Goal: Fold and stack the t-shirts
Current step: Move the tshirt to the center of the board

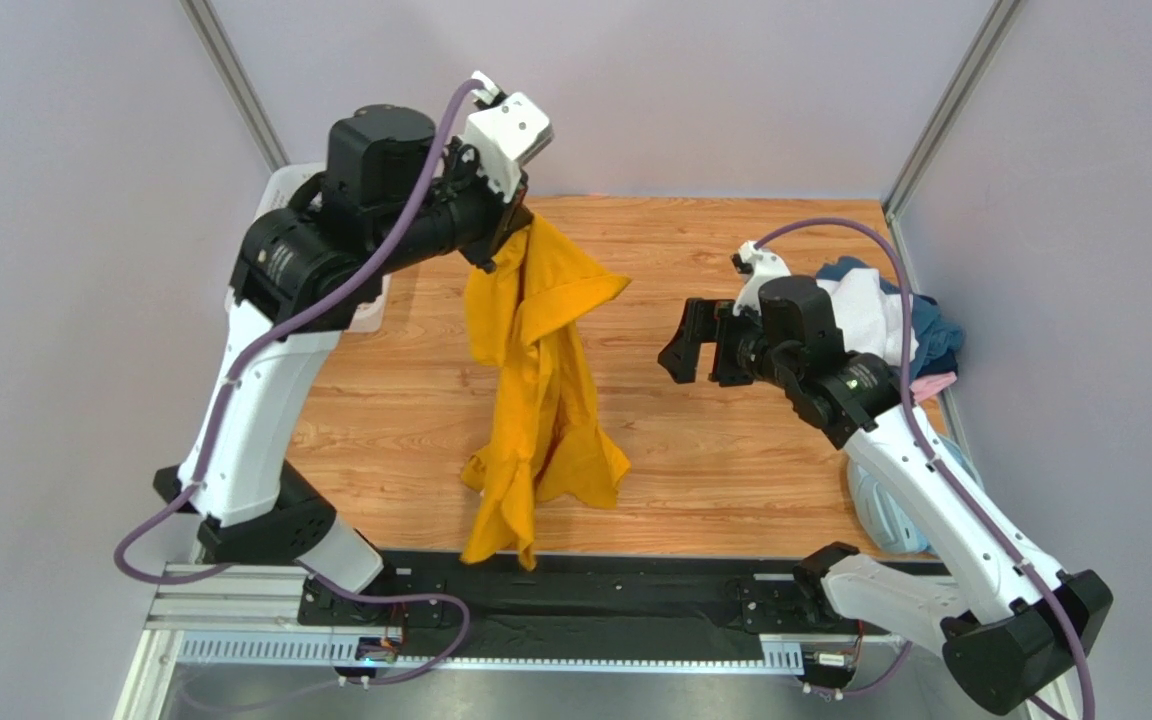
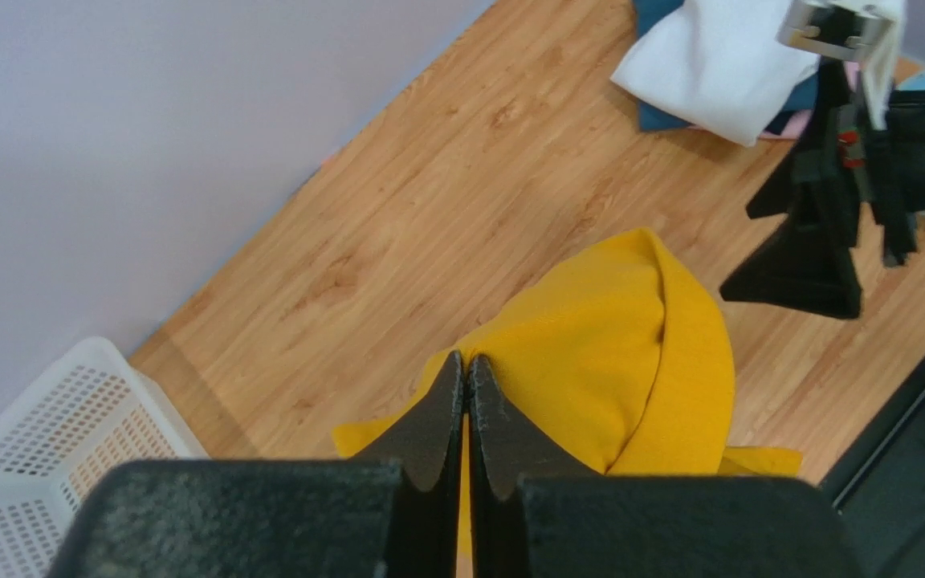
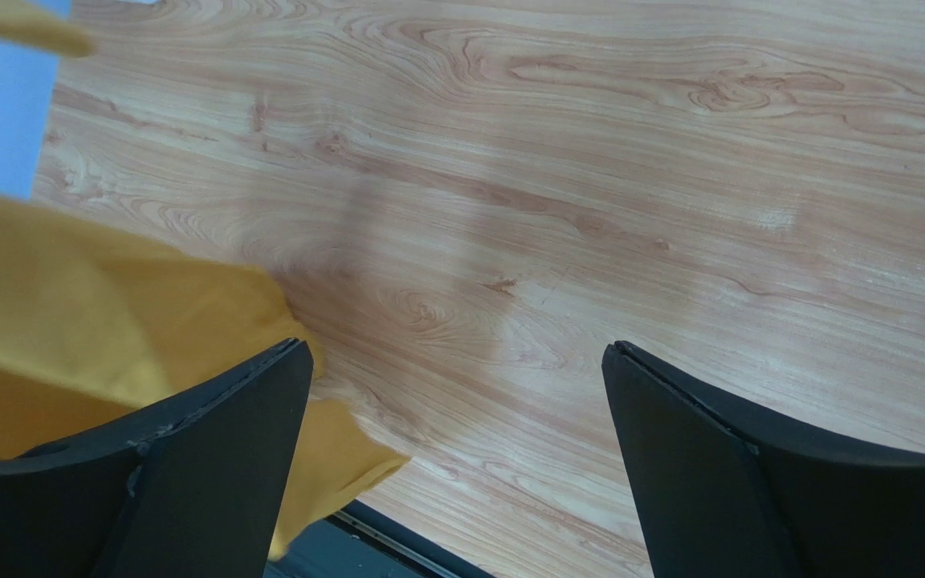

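- The mustard-yellow t-shirt point(image 1: 537, 393) hangs crumpled in the air over the wooden table point(image 1: 387, 405).
- The left gripper point(image 2: 466, 367) pinches its top edge, fingers pressed together.
- The right gripper point(image 3: 455, 349) hovers just beside the cloth, fingers spread wide.
- A heap of white, dark blue and pink t-shirts point(image 1: 883, 318) lies at the table's right edge.

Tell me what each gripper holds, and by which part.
The left gripper pinches the yellow shirt by a fold at its upper end; which garment part is unclear. The right gripper is open, empty.

The hanging t-shirt point(image 1: 537, 375) is between the basket point(image 2: 81, 422), left, and the t-shirt pile point(image 1: 883, 323), right.
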Controlling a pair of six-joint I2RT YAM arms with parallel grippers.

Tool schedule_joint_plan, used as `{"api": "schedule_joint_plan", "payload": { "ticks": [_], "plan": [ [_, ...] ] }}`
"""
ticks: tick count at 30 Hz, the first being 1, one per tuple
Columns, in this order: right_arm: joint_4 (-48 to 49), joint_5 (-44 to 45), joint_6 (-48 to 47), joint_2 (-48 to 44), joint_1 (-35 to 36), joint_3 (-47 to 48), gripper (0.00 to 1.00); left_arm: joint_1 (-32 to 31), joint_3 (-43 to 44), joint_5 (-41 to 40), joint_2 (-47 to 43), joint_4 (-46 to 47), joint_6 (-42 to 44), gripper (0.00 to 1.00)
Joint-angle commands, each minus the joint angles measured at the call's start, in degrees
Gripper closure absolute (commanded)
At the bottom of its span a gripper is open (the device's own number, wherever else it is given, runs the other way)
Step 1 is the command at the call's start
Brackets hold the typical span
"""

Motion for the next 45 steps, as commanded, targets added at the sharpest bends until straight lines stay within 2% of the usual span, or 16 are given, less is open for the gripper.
{"api": "schedule_joint_plan", "payload": {
  "ticks": [1, 3, 8, 12, 16, 22, 25, 26, 31, 35, 38, 45],
  "plan": [
    [1.77, 0.82, -0.13, -3.40, -0.19, 0.55, 0.01, -0.11, 8.45, -5.54, 1.00, 2.38, -0.25, 1.00],
    [1.07, 1.08, -0.31, -3.93, -0.19, 0.73, 0.01, -0.20, 11.26, -5.99, 2.59, 2.47, 0.63, 1.00],
    [1.15, 0.12, -0.48, -5.69, -0.19, -0.06, 0.01, -0.64, 9.96, -9.95, 2.15, 3.53, 1.60, 1.00],
    [2.64, -6.37, -1.10, -5.95, -0.02, -1.02, 0.01, -0.64, 7.85, -10.74, 1.62, 3.97, 2.12, 1.00],
    [6.33, -10.78, -0.49, -4.11, 2.79, -3.75, 0.01, -1.08, 7.50, -10.21, 1.62, 3.70, 1.86, 1.00],
    [12.30, -11.40, 1.09, 2.04, 5.52, -7.70, 0.00, -1.34, 7.94, -11.36, 1.45, 4.05, 2.74, 1.00],
    [19.93, -13.77, 2.76, 8.27, 5.43, -10.78, 0.00, -1.34, 7.50, -11.80, 1.27, 4.05, 2.74, 1.00],
    [21.35, -15.43, 3.11, 13.16, 5.43, -11.13, 0.00, -1.26, 7.32, -11.88, 1.27, 3.97, 2.91, 1.00],
    [27.67, -21.05, 5.22, 27.34, 5.35, -7.71, 0.00, -1.26, 7.15, -12.32, 0.66, 4.06, 3.27, 1.00],
    [31.90, -31.14, 7.51, 33.94, 5.35, -5.51, 0.00, -1.34, 6.36, -12.76, 0.04, 4.06, 3.71, 1.00],
    [35.51, -35.29, 8.65, 33.78, 5.44, -7.70, 0.00, -1.26, 5.65, -13.11, -0.22, 4.23, 4.41, 1.00],
    [37.01, -36.10, 10.85, 27.98, 4.82, -12.10, 0.00, -1.26, 5.48, -15.57, 0.39, 5.90, 6.34, 1.00]
  ]
}}
